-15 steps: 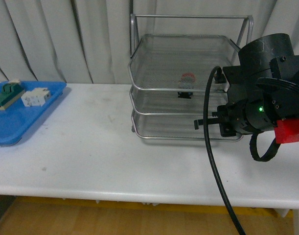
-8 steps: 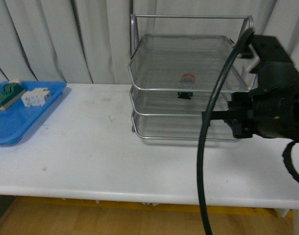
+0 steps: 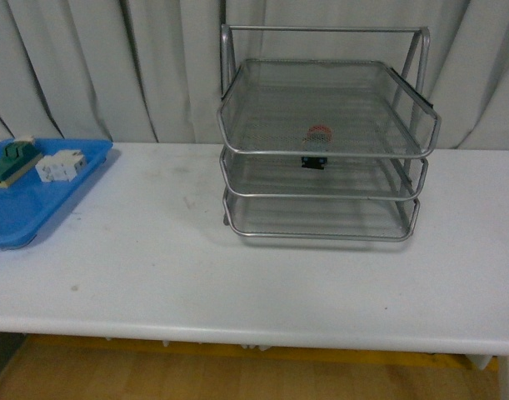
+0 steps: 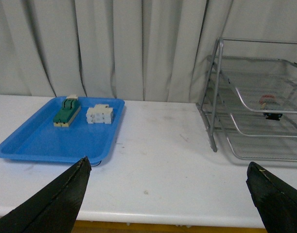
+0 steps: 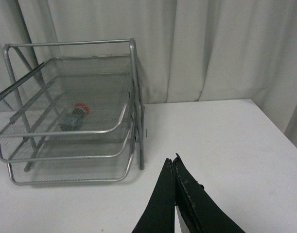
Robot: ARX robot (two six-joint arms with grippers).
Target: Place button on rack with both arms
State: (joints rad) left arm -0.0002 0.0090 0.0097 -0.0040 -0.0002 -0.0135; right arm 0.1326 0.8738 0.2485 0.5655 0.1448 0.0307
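The button (image 3: pixel 319 133), red cap on a dark body, lies in the middle tray of the silver wire rack (image 3: pixel 237 108) at the back of the white table. It also shows through the mesh as the button (image 5: pixel 75 116) in the right wrist view and the button (image 4: pixel 269 101) in the left wrist view. My left gripper (image 4: pixel 170 170) is open and empty, well back from the rack (image 4: pixel 216 92). My right gripper (image 5: pixel 172 162) is shut on nothing, over bare table beside the rack (image 5: pixel 133 97). Neither arm shows in the front view.
A flat blue tray (image 3: pixel 21 212) at the table's left holds a green-and-cream terminal block (image 3: pixel 8 160) and a white blocky component (image 3: pixel 61 165). Grey curtains hang behind. The table's front edge (image 3: pixel 254 333) runs close by.
The right arm, which stood in front of the rack's right side, has pulled back out of the front view. The button stays in the middle tray.
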